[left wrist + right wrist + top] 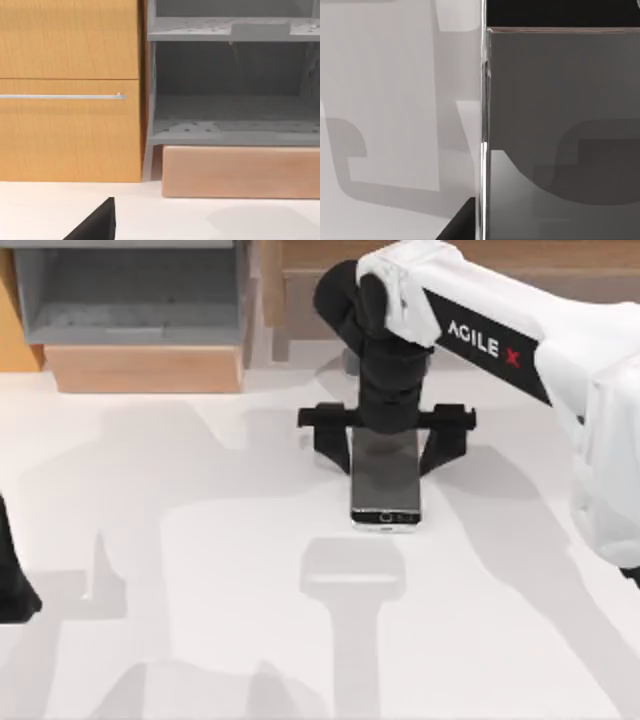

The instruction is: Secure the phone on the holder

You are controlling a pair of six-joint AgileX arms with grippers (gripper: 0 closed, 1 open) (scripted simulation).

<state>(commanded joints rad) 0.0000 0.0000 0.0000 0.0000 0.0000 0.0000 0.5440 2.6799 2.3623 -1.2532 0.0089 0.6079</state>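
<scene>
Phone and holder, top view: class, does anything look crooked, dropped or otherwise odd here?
Nothing stands out. The phone lies square between the two fingers of the right gripper, screen up, home button toward the near edge. The right gripper sits over the phone's far end. The left gripper is parked at the table's left edge.

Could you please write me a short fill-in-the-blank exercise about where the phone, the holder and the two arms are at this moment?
1. The phone lies between the black gripper fingers with its home button at the end ____ from the gripper.
2. The arm reaching over the phone from the top view's right is the ____ arm.
3. The left gripper sits at the table's ____ edge.
4. Behind the table, the grey shelf unit stands beside a ____ cabinet.

Missing words: farthest; right; left; wooden
</scene>
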